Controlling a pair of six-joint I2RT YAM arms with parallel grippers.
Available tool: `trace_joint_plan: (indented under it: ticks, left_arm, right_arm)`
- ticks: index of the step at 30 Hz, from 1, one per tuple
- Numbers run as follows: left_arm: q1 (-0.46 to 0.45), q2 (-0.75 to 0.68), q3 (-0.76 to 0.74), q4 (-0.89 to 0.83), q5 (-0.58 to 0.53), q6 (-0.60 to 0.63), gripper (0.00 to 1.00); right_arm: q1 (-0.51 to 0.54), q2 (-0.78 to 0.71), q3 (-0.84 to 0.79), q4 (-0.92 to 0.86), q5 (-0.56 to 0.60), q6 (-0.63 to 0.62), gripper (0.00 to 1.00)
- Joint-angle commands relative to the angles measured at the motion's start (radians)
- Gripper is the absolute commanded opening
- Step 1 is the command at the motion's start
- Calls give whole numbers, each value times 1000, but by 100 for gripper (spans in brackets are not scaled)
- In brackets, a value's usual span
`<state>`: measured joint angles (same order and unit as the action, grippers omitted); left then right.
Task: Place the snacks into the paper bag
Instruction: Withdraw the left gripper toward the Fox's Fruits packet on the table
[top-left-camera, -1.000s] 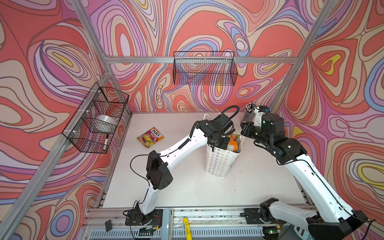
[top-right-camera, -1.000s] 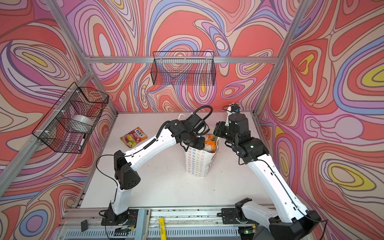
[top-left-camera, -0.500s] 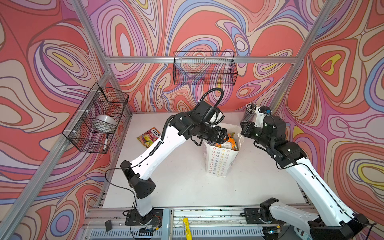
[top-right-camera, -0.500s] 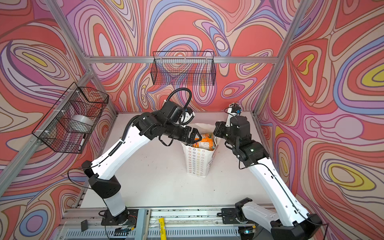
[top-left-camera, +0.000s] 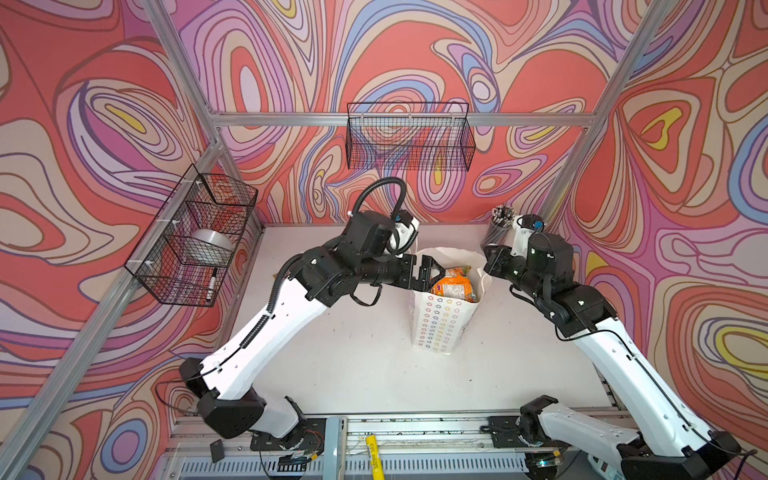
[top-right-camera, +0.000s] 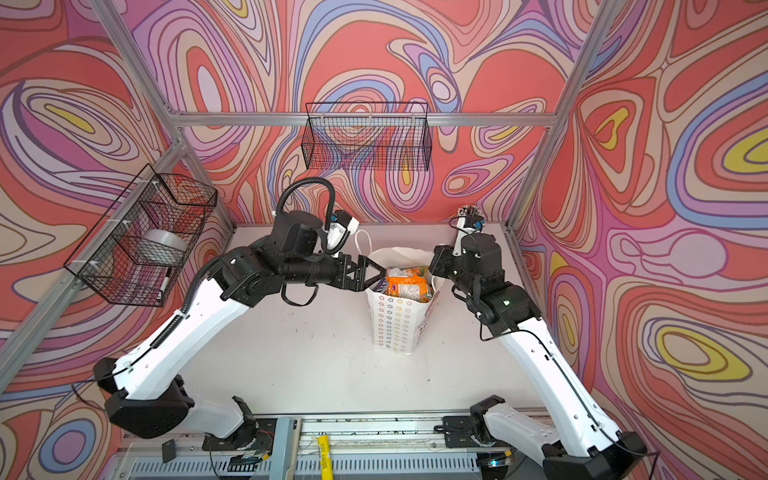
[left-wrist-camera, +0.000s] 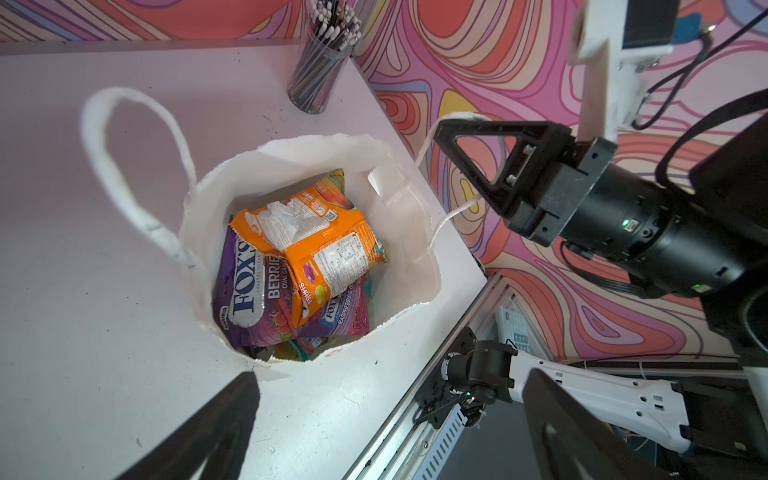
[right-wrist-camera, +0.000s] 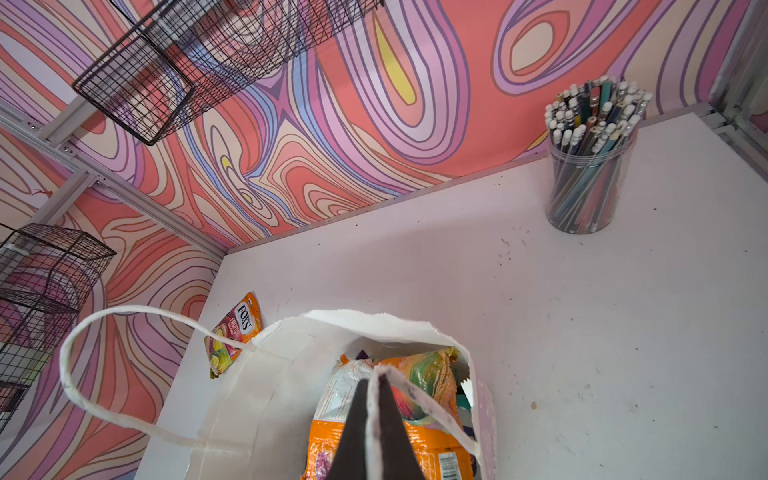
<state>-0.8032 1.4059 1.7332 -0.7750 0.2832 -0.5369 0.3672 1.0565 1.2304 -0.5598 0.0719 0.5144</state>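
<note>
Tabletop (top-left-camera: 353, 374), white, boxed in by walls (top-left-camera: 415, 54) swirled in red, pink and purple. Left arm (top-left-camera: 270, 328) and right arm (top-left-camera: 623, 357), white and black, reaching in from the near edge toward the middle. Black wire basket (top-left-camera: 409, 137) on the back wall; second wire basket (top-left-camera: 195, 241) on the left wall, holding a grey tape roll (top-left-camera: 210, 245) and a marker (top-left-camera: 212, 284). Paper bag (top-left-camera: 440, 328) standing upright right of centre, white with pastel stars on its side, mouth open, in the same spot as a second ago. Clear cup of pencils (right-wrist-camera: 590, 183) in the far right corner, well apart from the bag. Snacks piled inside the bag: orange packet (left-wrist-camera: 324, 249) on top, purple FOX'S packet (left-wrist-camera: 249, 291) beneath it, more packets under those. One loose FOX'S packet (right-wrist-camera: 235, 332) flat on the table beyond the bag, toward the left wall. Left gripper (top-right-camera: 376, 275) level with the bag's left rim, fingers spread wide, holding nothing; a second ago dipped into the bag's mouth over the orange packet, fingers narrower. Right gripper (right-wrist-camera: 372, 399) at the bag's right rim, fingers pressed tight on a white cord handle (right-wrist-camera: 436, 411), unchanged from a second ago. Other cord handle (left-wrist-camera: 92, 129) looping free on the left gripper's side.
</note>
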Motion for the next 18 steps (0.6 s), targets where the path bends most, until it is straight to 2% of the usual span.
trace_joint_plan:
  ticks: [1, 5, 9, 13, 18]
  left_arm:
    - [3, -81, -86, 170, -51, -44, 100]
    - [10, -202, -216, 239, -142, -43, 100]
    - [17, -313, -320, 238, -309, -46, 100]
    - [25, -385, -387, 156, -512, -35, 100]
    - [61, -456, -476, 69, -661, -73, 100]
  right_arm:
    - [-4, -37, -5, -48, 45, -7, 0]
    - [-4, -45, 31, -114, 71, -5, 0]
    - [-4, -32, 79, -172, 86, -11, 0]
    - [-4, -16, 96, -195, 97, -17, 0]
    - [-4, 3, 91, -171, 91, -31, 0]
